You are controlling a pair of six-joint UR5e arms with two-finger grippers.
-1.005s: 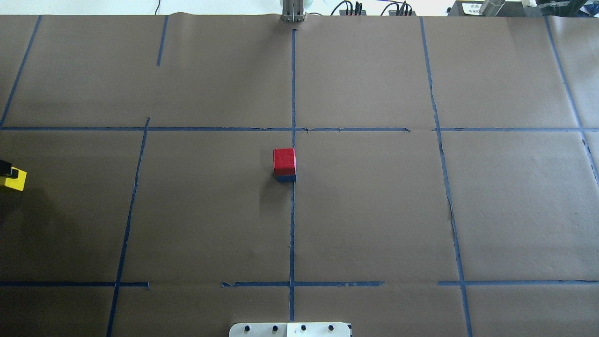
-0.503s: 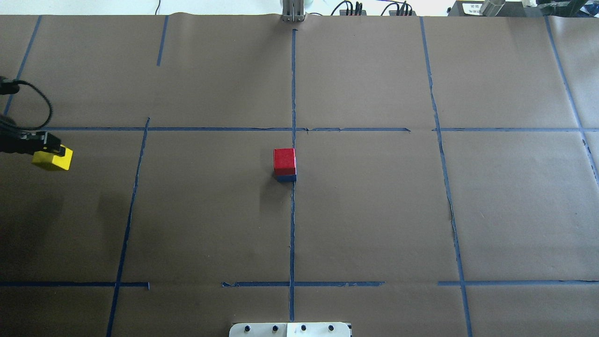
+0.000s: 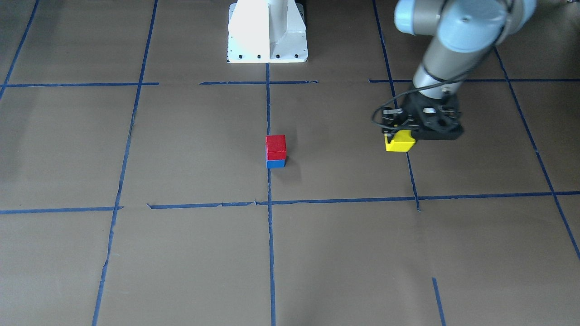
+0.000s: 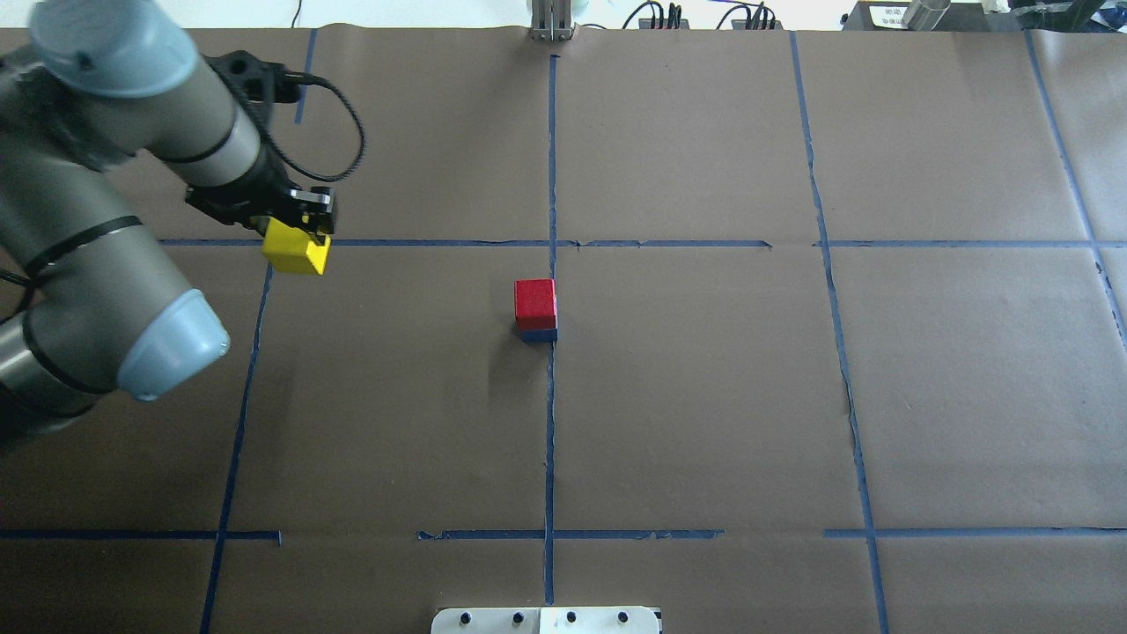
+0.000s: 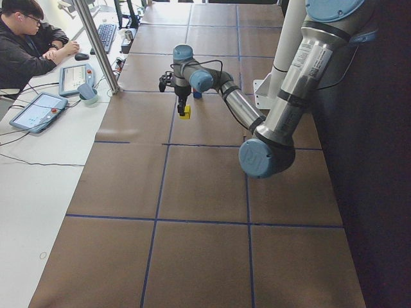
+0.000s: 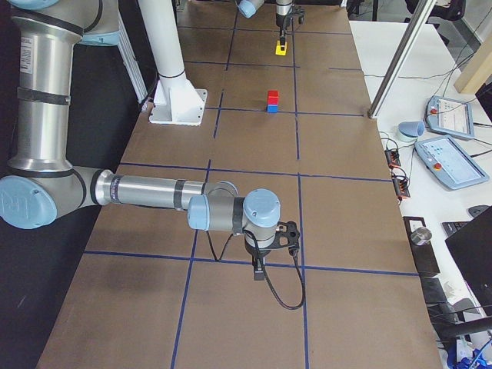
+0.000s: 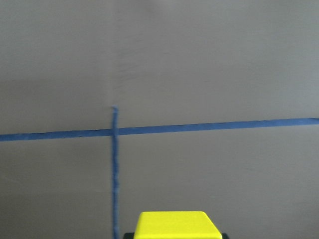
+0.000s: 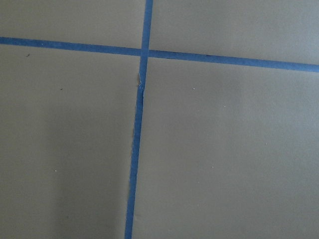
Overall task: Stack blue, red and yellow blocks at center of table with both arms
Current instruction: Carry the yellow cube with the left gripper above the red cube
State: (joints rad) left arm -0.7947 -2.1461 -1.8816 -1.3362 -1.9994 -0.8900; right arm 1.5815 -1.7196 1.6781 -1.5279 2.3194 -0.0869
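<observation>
A red block (image 4: 535, 300) sits on a blue block (image 4: 538, 335) at the table's centre, just left of the middle tape line; the stack also shows in the front view, red (image 3: 275, 146) on blue (image 3: 275, 163). My left gripper (image 4: 299, 233) is shut on a yellow block (image 4: 297, 254) and holds it above the table, well to the left of the stack and slightly farther back. The yellow block shows in the front view (image 3: 398, 142) and at the bottom of the left wrist view (image 7: 177, 225). My right gripper (image 6: 259, 270) shows only in the exterior right view, far from the stack; it is empty, but I cannot tell whether it is open or shut.
Blue tape lines (image 4: 551, 423) divide the brown paper table into squares. The white robot base (image 3: 267, 50) stands at the near edge. A metal post (image 4: 551, 22) stands at the far edge. An operator (image 5: 29, 45) sits at a side desk with tablets.
My left arm has carried the yellow block from the far left edge rightward and farther back, toward the stack. The red and blue stack has not moved.
</observation>
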